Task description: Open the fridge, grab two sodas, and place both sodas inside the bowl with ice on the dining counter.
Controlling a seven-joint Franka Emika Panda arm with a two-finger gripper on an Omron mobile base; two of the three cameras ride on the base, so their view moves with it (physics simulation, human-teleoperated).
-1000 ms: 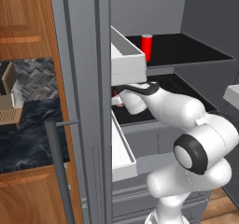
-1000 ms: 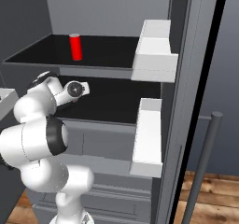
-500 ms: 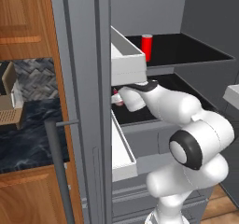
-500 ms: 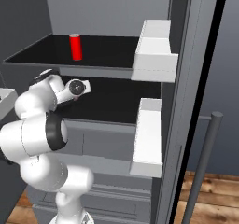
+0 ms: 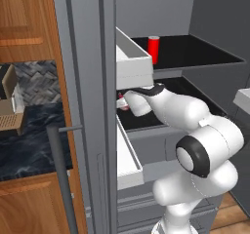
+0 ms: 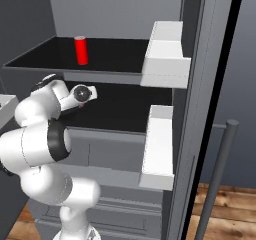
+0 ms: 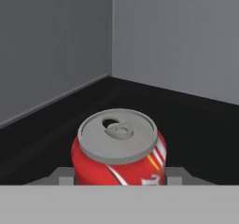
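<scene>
Your arm reaches into the open fridge (image 5: 205,13), onto the lower of the two black shelves, and the hand is at the left end of that shelf, just behind the white door bin (image 5: 132,62). In the hand view you see one soda can (image 7: 119,148) directly in front of the camera, its silver top with the pull tab turned towards you; the two grey fingers (image 7: 65,175) stand at either side of its red body, close against it — so the fingers are about half closed and appear to be gripping this can. In the left base view only a small red part of this can (image 5: 121,104) shows beside the white wrist, low on the shelf. The gripper (image 7: 119,178) itself sits at the bottom of the hand view, and behind the can you see the dark shelf floor and the grey back corner of the fridge. The second soda can (image 6: 80,50) stands upright on the upper black shelf, well apart from the hand, towards the front. At the far left of the left base view there is a dark marbled bench (image 5: 29,140) beyond the fridge door, between brown wooden cabinets (image 5: 27,28).
</scene>
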